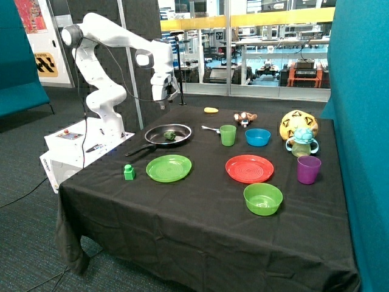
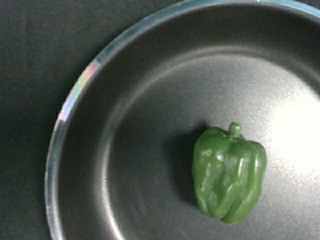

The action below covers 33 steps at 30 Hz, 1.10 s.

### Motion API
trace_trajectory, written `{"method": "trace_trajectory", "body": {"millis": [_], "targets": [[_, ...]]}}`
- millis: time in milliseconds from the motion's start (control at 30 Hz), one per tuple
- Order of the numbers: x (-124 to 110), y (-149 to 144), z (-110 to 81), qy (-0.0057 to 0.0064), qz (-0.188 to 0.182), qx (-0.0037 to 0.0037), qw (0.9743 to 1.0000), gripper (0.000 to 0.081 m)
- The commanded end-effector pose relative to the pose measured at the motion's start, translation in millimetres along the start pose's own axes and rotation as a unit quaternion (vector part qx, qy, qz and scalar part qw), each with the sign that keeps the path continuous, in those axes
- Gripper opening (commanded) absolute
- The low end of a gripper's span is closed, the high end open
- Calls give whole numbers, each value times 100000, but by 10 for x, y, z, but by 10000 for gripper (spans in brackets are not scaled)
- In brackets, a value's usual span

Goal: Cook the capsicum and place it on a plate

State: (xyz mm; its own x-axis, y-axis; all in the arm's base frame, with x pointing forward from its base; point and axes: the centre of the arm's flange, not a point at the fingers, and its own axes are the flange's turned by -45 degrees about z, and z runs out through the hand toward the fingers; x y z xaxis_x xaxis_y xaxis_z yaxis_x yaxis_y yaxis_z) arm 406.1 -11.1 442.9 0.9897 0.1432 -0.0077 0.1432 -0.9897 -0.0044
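Outside view: gripper (image 1: 162, 102) raised above the pan (image 1: 168, 134), fingers' state cannot be told, capsicum (image 1: 170, 136) lying in the pan, lime-green plate (image 1: 168, 168) bare at the pan's 6 o'clock on the desk (image 1: 200, 225); wrist view: capsicum (image 2: 229, 173) alone on the pan's (image 2: 125, 150) dark floor.

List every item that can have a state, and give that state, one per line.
capsicum: lying in the pan, not held
pan: on the table, holds the capsicum
lime-green plate: empty, beside the pan
red plate: empty
green bowl: empty, upright
blue bowl: upright
green cup: upright
purple cup: upright
gripper: raised above the pan, holding nothing
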Motion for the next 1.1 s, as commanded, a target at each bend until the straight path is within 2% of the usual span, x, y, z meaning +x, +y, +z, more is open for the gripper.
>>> {"method": "trace_trajectory", "body": {"millis": [0, 67, 100, 133, 167, 200, 233, 267, 300, 333, 367, 400, 433, 467, 500, 533, 567, 600, 633, 667, 700, 733, 800, 1067], "targets": [[-57, 171, 201, 394, 5319, -197, 99857, 775], [-62, 200, 245, 396, 6306, -193, 99800, 768], [-62, 212, 272, 397, 7176, -189, 99741, 384], [-61, 220, 295, 398, 7523, -188, 99716, 192], [-58, 222, 315, 399, 7814, -187, 99693, 96], [-56, 223, 328, 399, 7831, -187, 99692, 433], [-50, 220, 349, 399, 8019, -186, 99677, 216], [-43, 214, 368, 399, 8041, -186, 99675, 108], [-36, 207, 388, 399, 8018, -186, 99677, 435], [-32, 201, 405, 399, 8026, -186, 99676, 218], [-31, 194, 424, 399, 7922, -187, 99685, 488], [-31, 187, 440, 399, 7834, -187, 99692, 244], [-31, 182, 453, 398, 7741, -187, 99699, 122], [-31, 178, 461, 398, 7682, -187, 99704, 439], [-32, 170, 479, 398, 7469, -188, 99720, 598], [-34, 162, 498, 398, 7346, -189, 99729, 299], [-35, 156, 512, 398, 7269, -189, 99734, 150], [-37, 147, 531, 397, 7210, -189, 99739, 452], [-39, 139, 547, 397, 7152, -190, 99743, 226], [-42, 131, 563, 397, 7038, -190, 99751, 489], [-47, 121, 583, 397, 6849, -191, 99764, 621], [-54, 112, 601, 396, 6719, -191, 99773, 699], [-61, 103, 617, 396, 6656, -192, 99777, 758], [-99, 56, 701, 395, 6098, -194, 99813, 795]]}}
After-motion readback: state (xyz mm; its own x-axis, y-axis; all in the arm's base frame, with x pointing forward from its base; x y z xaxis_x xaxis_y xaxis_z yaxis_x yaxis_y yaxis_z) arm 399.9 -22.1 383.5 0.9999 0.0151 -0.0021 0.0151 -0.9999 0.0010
